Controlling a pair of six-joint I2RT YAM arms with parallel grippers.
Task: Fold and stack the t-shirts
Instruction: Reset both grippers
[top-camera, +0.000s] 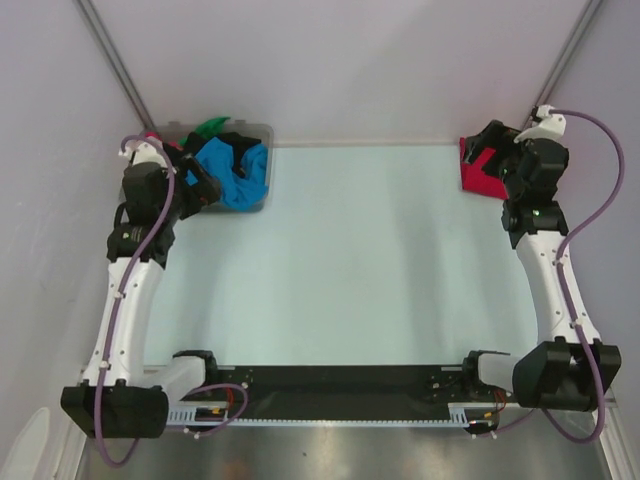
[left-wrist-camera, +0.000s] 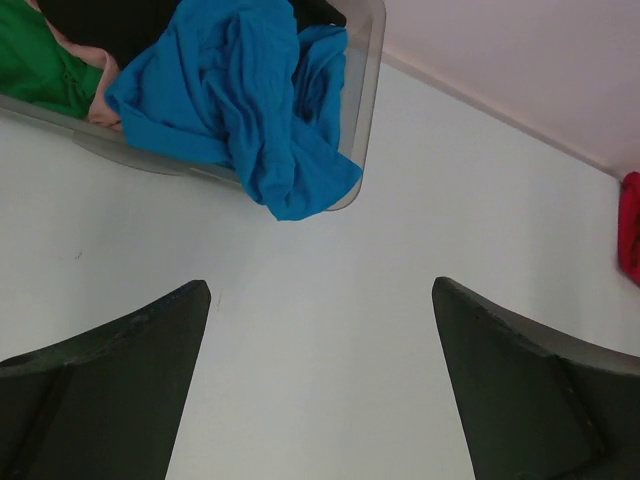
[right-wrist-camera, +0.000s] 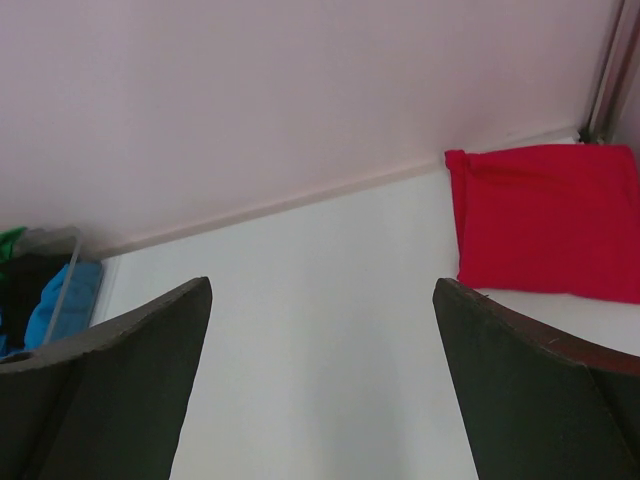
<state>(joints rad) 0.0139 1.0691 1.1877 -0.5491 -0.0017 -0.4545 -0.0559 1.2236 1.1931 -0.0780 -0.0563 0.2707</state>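
Pale table (top-camera: 370, 260) fills the scene. Left gripper (left-wrist-camera: 320, 283) and right gripper (right-wrist-camera: 322, 282) hang spread wide, empty. At far left the blue t-shirt (left-wrist-camera: 250, 110) spills over the bin (left-wrist-camera: 368, 90) rim; only the left wrist view shows the peach-pink t-shirt (left-wrist-camera: 100, 100). Far right, the red t-shirt (right-wrist-camera: 545, 220) lies folded flat.

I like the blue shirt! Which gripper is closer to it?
Left. The left gripper is just beside the blue shirt; the right gripper is across the table, by the red shirt.

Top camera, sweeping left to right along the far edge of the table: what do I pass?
Clear bin holding the blue t-shirt → open stretch of table → folded red t-shirt.
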